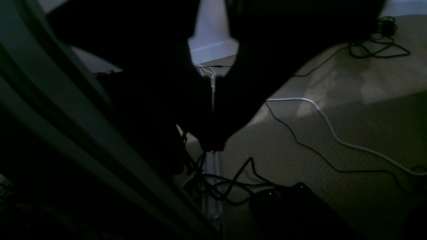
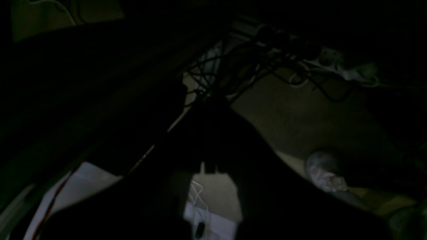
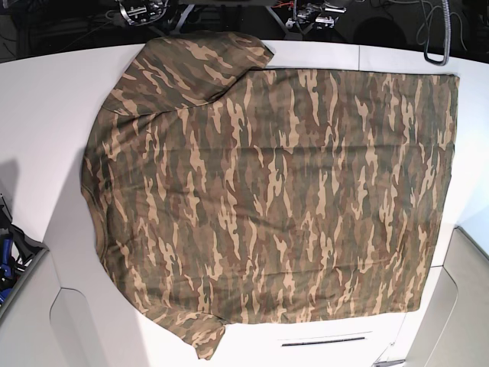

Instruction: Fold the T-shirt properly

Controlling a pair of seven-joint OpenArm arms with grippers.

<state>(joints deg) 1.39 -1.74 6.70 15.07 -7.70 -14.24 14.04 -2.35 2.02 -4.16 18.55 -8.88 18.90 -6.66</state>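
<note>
Spread flat and unfolded across the white counter (image 3: pixel 46 99), ready for a first fold, lies the brown-tan-olive camouflage cloth T-shirt (image 3: pixel 275 191), while both arms' dark fingers seemingly hang closed, empty, off-counter.

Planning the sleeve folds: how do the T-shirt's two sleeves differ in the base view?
The upper sleeve looks large and lies spread flat near the table's far edge; the lower sleeve shows only a small flap, reaching the table's near edge. Both are the same camouflage.
</note>
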